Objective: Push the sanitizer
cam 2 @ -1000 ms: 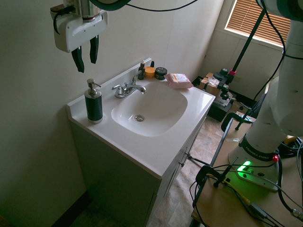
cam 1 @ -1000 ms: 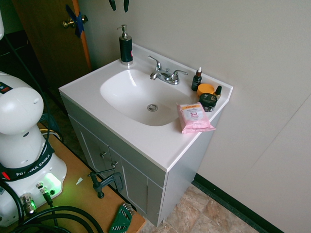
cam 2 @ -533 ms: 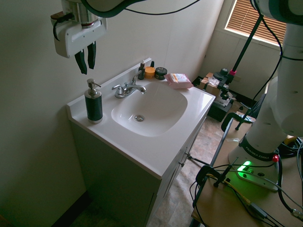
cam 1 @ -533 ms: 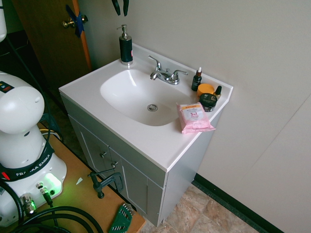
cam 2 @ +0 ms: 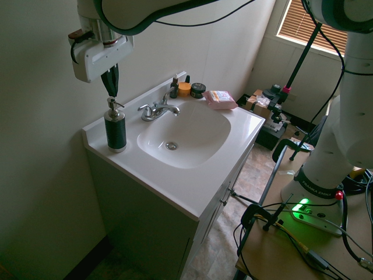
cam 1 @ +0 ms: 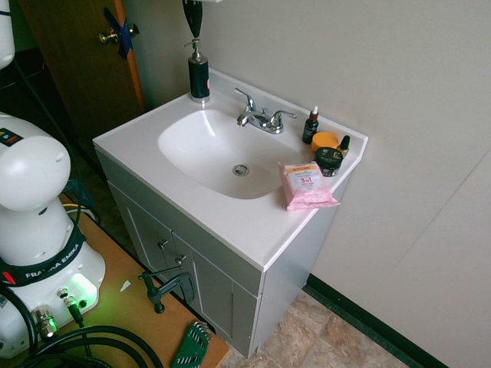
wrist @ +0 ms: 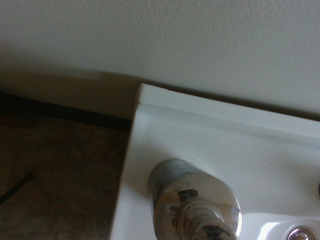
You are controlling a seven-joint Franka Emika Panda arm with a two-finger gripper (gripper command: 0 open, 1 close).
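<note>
On the sink top (cam 1: pixel 230 222): it was white, with the bowl in the middle and small things kept at the back.
Sanitizer (cam 1: pixel 199 75): it stood upright in the far back corner by the wall, close to the tap (cam 1: pixel 261 117), easy to reach for washing.
Gripper (cam 2: pixel 110 81): it hung just above the pump top, fingers pressed together and holding nothing, likely so it could poke the bottle like one stick.
Pink wipes pack (cam 1: pixel 308 185): it lay flat at the other end, well apart.
</note>
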